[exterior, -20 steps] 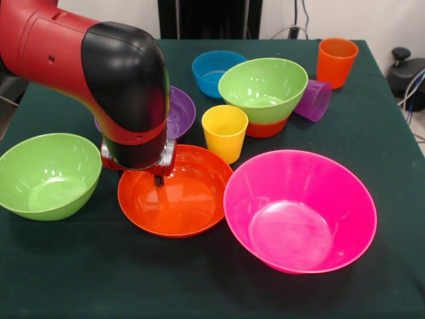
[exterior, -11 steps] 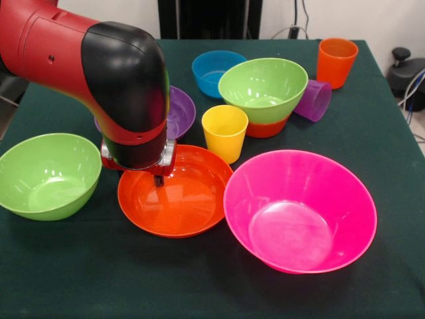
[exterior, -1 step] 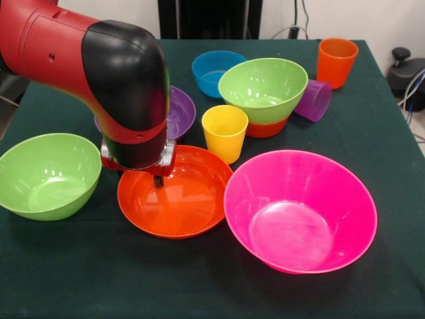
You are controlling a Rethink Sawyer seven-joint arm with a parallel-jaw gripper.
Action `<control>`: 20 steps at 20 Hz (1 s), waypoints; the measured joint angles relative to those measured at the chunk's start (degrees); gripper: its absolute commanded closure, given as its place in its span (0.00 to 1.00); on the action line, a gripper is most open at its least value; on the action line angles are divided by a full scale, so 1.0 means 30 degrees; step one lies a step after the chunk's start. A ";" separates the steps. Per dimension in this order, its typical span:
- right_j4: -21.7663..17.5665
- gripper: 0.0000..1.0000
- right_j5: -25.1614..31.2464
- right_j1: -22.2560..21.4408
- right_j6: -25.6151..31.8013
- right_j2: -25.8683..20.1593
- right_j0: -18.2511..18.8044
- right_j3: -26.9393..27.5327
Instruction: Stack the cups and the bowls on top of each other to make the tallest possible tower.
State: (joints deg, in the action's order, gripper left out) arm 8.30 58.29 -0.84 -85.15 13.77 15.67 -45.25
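Note:
My gripper point(exterior, -1 step: 159, 178) hangs under the arm's black wrist, over the far left rim of the large orange bowl point(exterior, -1 step: 176, 199); the wrist hides most of it. The huge pink bowl point(exterior, -1 step: 300, 211) stands to the right of that bowl, touching it. The tower is one green bowl point(exterior, -1 step: 263, 88) resting on the small orange bowl point(exterior, -1 step: 267, 128). The yellow cup point(exterior, -1 step: 224, 131) stands upright behind the large orange bowl. The purple cup point(exterior, -1 step: 313, 100) lies on its side. The orange cup point(exterior, -1 step: 336, 61) stands at the far right.
A second green bowl point(exterior, -1 step: 48, 174) sits at the left. The purple bowl point(exterior, -1 step: 179, 111) is partly hidden behind my arm, and the small blue bowl point(exterior, -1 step: 216, 70) sits further back. A dark green cloth point(exterior, -1 step: 199, 279) covers the table.

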 measured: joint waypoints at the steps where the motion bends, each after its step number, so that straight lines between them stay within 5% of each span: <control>1: 0.0002 0.00 -0.0239 -0.0084 0.0000 -0.0030 0.0000 -0.0129; 8: 0.0002 0.00 -0.2380 -0.0810 0.0000 -0.0236 0.0000 -0.1039; 20: -0.0002 0.00 -0.3493 -0.1710 0.0000 -0.0489 0.0008 -0.2131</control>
State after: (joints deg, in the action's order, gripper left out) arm 8.30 47.81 -5.97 -85.15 12.30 15.70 -51.64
